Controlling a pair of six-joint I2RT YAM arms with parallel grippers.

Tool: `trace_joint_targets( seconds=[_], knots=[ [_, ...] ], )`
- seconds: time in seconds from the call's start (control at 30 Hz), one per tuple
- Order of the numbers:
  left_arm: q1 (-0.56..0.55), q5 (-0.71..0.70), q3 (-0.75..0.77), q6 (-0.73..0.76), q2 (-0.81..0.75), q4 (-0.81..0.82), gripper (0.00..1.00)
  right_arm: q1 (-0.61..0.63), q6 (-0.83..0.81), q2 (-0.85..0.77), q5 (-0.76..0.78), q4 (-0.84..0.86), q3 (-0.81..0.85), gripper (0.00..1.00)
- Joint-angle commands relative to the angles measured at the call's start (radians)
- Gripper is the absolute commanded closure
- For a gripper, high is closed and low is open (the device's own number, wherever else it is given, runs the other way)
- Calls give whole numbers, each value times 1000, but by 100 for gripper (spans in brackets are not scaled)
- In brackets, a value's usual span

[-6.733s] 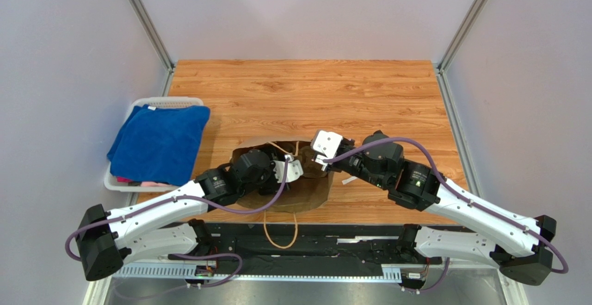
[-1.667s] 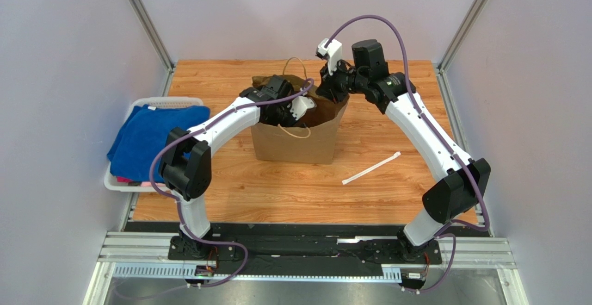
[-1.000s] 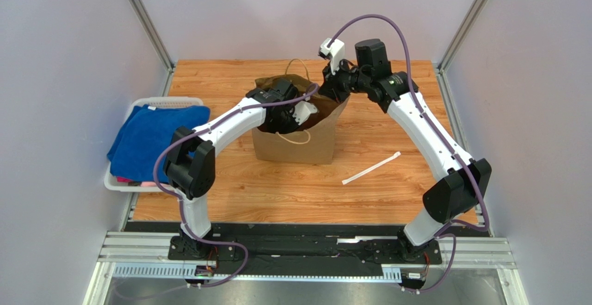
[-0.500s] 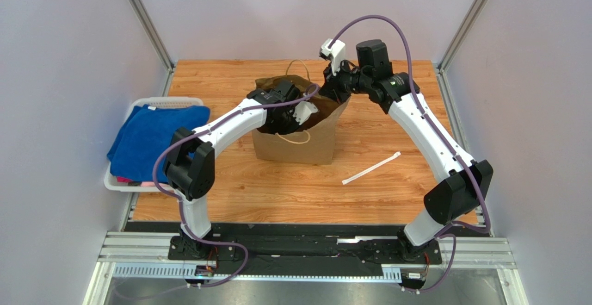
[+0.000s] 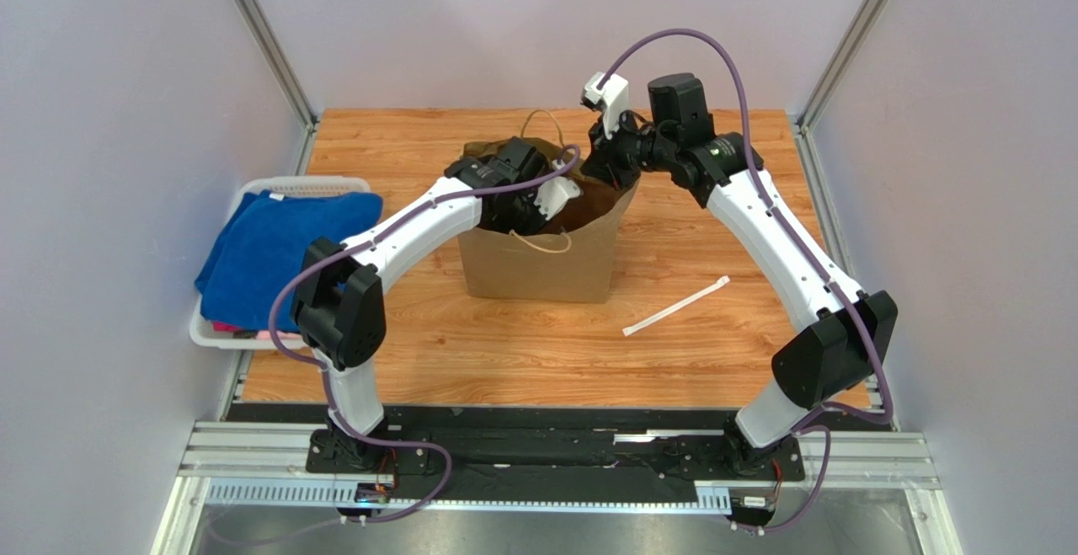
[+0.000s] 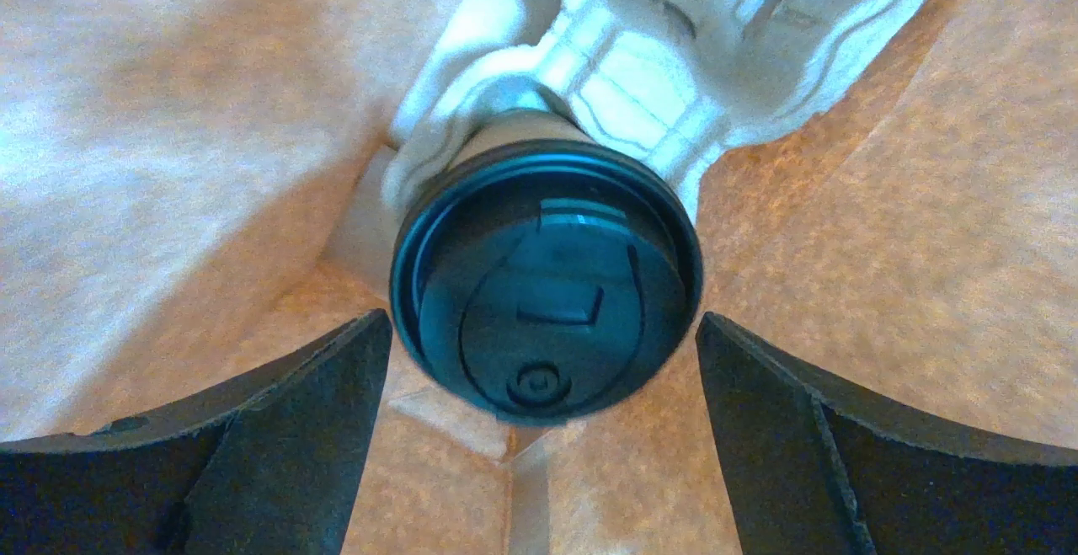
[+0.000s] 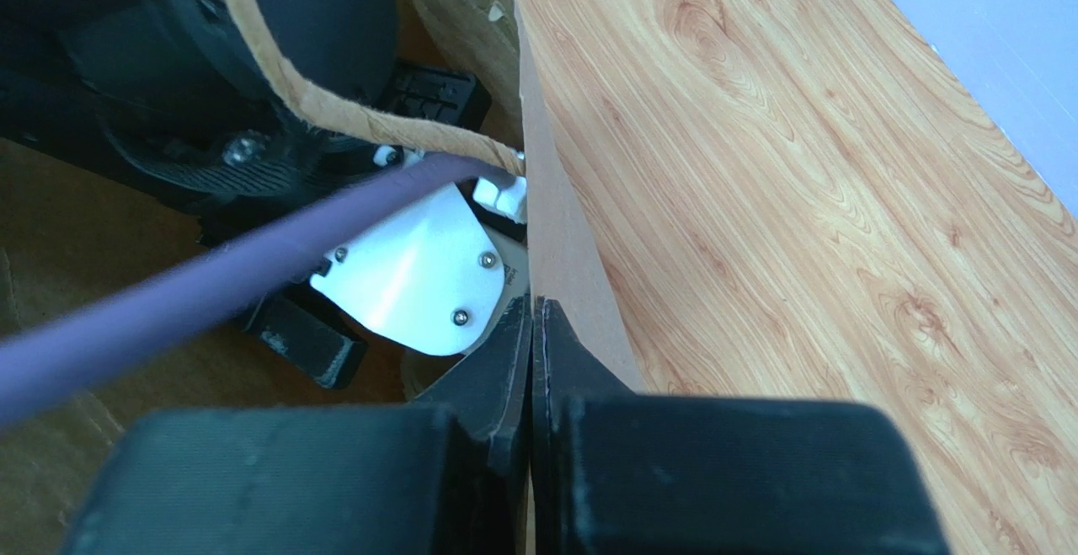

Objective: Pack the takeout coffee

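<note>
The takeout coffee (image 6: 547, 318) shows its round black lid from above, standing at the bottom of the brown paper bag (image 5: 538, 265) at the near end of a pale pulp cup tray (image 6: 709, 37). My left gripper (image 6: 542, 372) hangs inside the bag above the cup, open, with its fingers (image 6: 253, 441) on either side of the lid and apart from it. In the top view the left gripper (image 5: 554, 196) is sunk in the bag's mouth. The right gripper (image 7: 533, 315) is shut on the bag's rim (image 7: 563, 239) at the far right corner, seen from above as the right gripper (image 5: 618, 166).
A white wrapped straw (image 5: 677, 306) lies on the wooden table right of the bag. A white basket (image 5: 304, 184) holding a blue cloth (image 5: 285, 258) stands at the left edge. The bag's loop handles (image 5: 542, 242) hang at its front and back.
The left jaws have spread slightly wider beside the cup, and the left wrist has sunk a little inside the bag. The right gripper keeps its pinch on the rim.
</note>
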Motion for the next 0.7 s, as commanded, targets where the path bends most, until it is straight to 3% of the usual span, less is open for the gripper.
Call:
trace_joint_targets(
  seconds=[0.0, 0.67],
  knots=[
    [-8, 18, 61, -24, -83, -12, 1, -7, -6, -25, 0, 4, -6, 100],
    [-10, 93, 216, -71, -137, -121, 1, 2, -18, -36, -2, 15, -17, 100]
  ],
)
